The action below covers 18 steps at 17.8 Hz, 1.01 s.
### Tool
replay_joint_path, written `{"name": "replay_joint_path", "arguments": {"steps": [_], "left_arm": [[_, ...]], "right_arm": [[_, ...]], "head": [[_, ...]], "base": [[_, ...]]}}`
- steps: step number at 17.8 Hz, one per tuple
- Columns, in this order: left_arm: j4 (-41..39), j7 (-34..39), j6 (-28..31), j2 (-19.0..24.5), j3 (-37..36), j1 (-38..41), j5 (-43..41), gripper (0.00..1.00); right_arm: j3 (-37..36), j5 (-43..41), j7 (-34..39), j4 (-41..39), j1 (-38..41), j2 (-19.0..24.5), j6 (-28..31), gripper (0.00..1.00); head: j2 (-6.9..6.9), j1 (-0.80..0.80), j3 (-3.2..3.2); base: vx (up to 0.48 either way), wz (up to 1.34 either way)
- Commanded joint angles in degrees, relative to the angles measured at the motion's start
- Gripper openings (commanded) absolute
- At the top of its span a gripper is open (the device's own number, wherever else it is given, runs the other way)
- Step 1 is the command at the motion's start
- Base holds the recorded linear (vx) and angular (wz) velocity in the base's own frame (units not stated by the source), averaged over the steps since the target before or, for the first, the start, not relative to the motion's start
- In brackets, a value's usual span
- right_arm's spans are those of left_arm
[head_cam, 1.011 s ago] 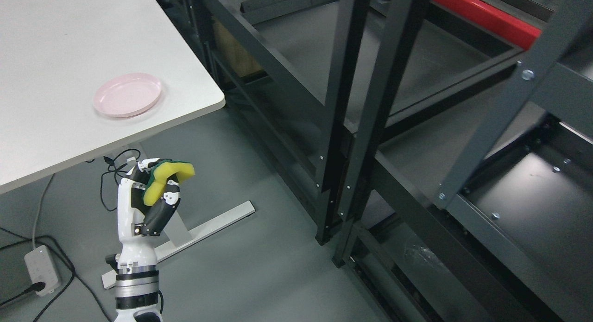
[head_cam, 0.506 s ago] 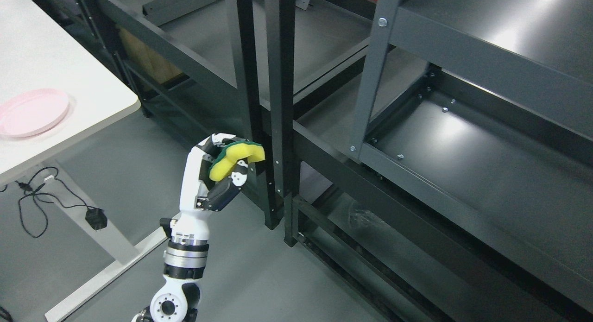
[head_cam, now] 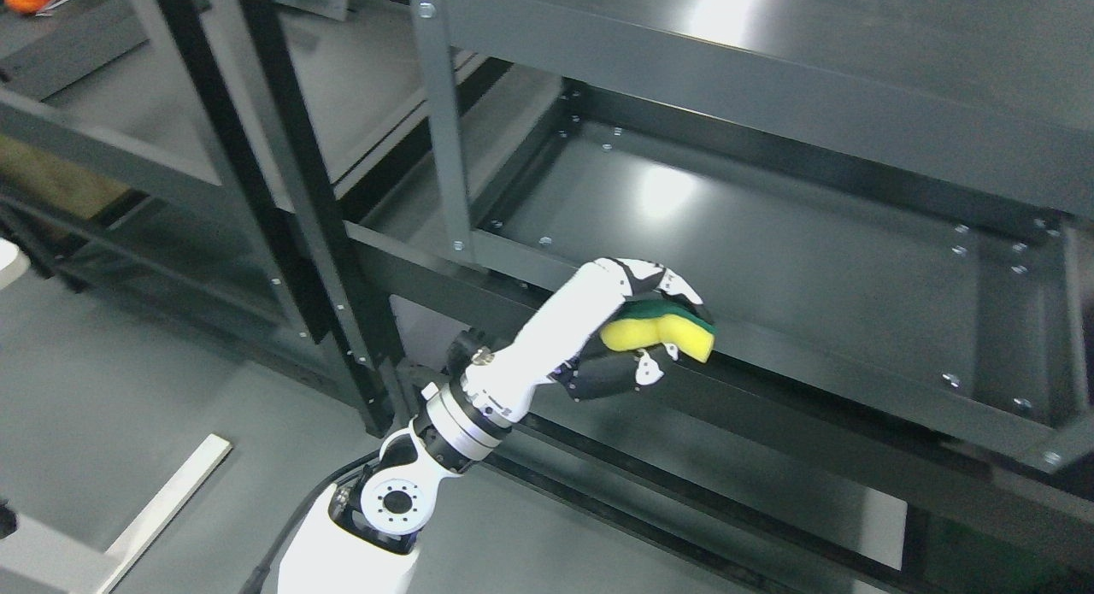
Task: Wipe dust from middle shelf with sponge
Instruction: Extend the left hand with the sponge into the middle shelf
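Note:
My left hand (head_cam: pixel 649 338) is shut on a yellow sponge with a green scrub side (head_cam: pixel 662 331). The hand is raised at the front edge of the dark metal middle shelf (head_cam: pixel 769 244) and holds the sponge just over the front rail, near the shelf's left half. The sponge does not touch the shelf floor. The shelf floor is bare and glossy with a light glare. My right hand is out of view.
A grey upright post (head_cam: pixel 444 124) stands at the shelf's front left corner. A black rack (head_cam: pixel 282 192) stands to the left. The upper shelf (head_cam: pixel 769 55) overhangs the middle one. A lower rail (head_cam: pixel 684 491) runs below. Grey floor lies at lower left.
The camera has swung right, so most of the white table and the pink plate have left the view. My left hand has risen and reached right with the sponge to the middle shelf's front edge.

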Motion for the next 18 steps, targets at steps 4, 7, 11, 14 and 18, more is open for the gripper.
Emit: {"name": "replay_joint_path", "arguments": {"steps": [4, 7, 11, 14, 18], "left_arm": [[0.69, -1.85, -4.24, 1.0, -14.66, -17.07, -9.95, 0.0], [0.43, -6.14, -11.35, 1.0, -14.31, -29.46, -11.54, 0.0], [-0.36, -17.09, -18.29, 1.0, -5.56, -41.78, -14.17, 0.0], [-0.36, -22.68, -20.96, 1.0, 2.99, -41.1, -16.46, 0.0], [-0.45, -22.86, -20.96, 1.23, 17.37, -37.15, -16.38, 0.0]], "right_arm": [[-0.01, 0.0, 0.02, -1.0, -0.07, -1.0, 0.05, 1.0], [-0.01, 0.0, 0.02, -1.0, 0.02, -1.0, 0.05, 1.0], [-0.01, 0.0, 0.02, -1.0, 0.02, -1.0, 0.05, 1.0], [-0.01, 0.0, 0.02, -1.0, -0.07, -1.0, 0.05, 1.0], [-0.01, 0.0, 0.02, -1.0, 0.02, -1.0, 0.05, 1.0]], "head": [[0.0, 0.0, 0.0], [-0.01, 0.0, 0.0], [-0.01, 0.0, 0.0], [-0.02, 0.0, 0.0], [-0.02, 0.0, 0.0]], "base": [[-0.076, -0.7], [-0.044, -0.49], [-0.015, -0.19], [0.0, 0.0], [-0.002, -0.03]]}}
